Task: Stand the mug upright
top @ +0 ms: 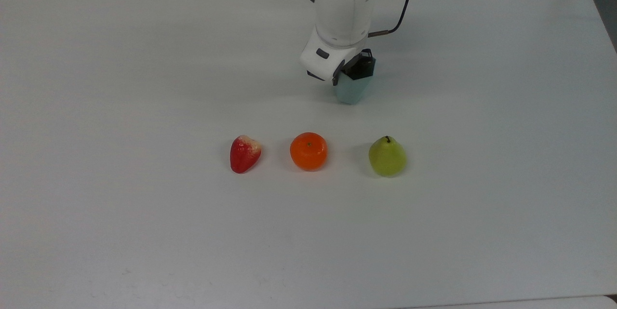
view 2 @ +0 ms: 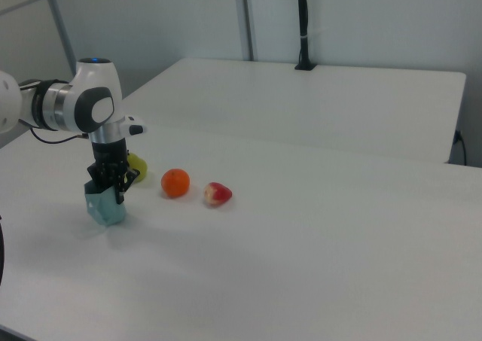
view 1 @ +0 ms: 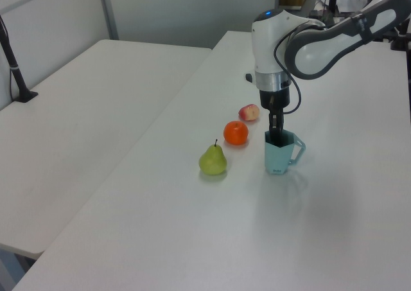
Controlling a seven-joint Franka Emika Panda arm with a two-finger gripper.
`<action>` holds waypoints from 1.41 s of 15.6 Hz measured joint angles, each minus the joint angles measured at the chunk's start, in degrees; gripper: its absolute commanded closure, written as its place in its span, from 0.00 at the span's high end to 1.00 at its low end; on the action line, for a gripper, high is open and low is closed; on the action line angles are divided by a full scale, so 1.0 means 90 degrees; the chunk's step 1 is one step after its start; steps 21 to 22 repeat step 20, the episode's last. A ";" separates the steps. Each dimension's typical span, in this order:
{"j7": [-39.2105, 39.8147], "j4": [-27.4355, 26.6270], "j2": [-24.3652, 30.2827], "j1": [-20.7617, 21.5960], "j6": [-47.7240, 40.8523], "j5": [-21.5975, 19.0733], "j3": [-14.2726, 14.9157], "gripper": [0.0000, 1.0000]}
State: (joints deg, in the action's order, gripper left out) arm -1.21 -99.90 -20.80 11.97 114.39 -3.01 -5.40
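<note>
Nearest you in the top view, ahead of the gripper (top: 357, 69), lie three fruits in a row on the white table (top: 144, 232): a strawberry (top: 245, 153), an orange (top: 308, 151) and a pear (top: 387, 156), all well apart from the mug (top: 351, 90). Look at the left view and you see what the top view hides: the mug (view 1: 278, 153) stands upright on the table (view 1: 192, 239), mouth up, with an angular handle on the left view's right, and the gripper (view 1: 275, 133) comes straight down onto its rim. You can take the gripper as closed on the mug's wall at the rim, though its fingertips are partly sunk into the mouth and hard to separate. From the top view the white wrist covers only part of the mug, leaving its near faceted side in view. Over in the right view, the mug (view 2: 106, 205) sits under the gripper (view 2: 110, 187), and the arm half hides the pear (view 2: 138, 165) behind it. Beyond, a second table (view 2: 316, 108) carries a black post (view 2: 303, 25).
</note>
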 measured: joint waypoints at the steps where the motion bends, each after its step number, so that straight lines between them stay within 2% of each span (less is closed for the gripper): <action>1: 0.0165 0.0001 0.0004 -0.0059 0.0000 -0.0131 0.0000 0.88; 2: 0.0295 0.0008 0.0014 -0.0128 0.0000 -0.0209 0.0001 1.00; 9: 0.0309 0.0073 0.0266 -0.0217 -0.0108 -0.0150 0.0001 1.00; 14: -0.0616 0.0117 0.1094 -0.0227 -0.0647 0.0563 0.0004 1.00; 20: -0.0715 0.0126 0.2172 -0.0327 -0.1621 0.0612 0.0197 1.00; 22: -0.0715 0.0126 0.2172 -0.0327 -0.1621 0.0612 0.0197 1.00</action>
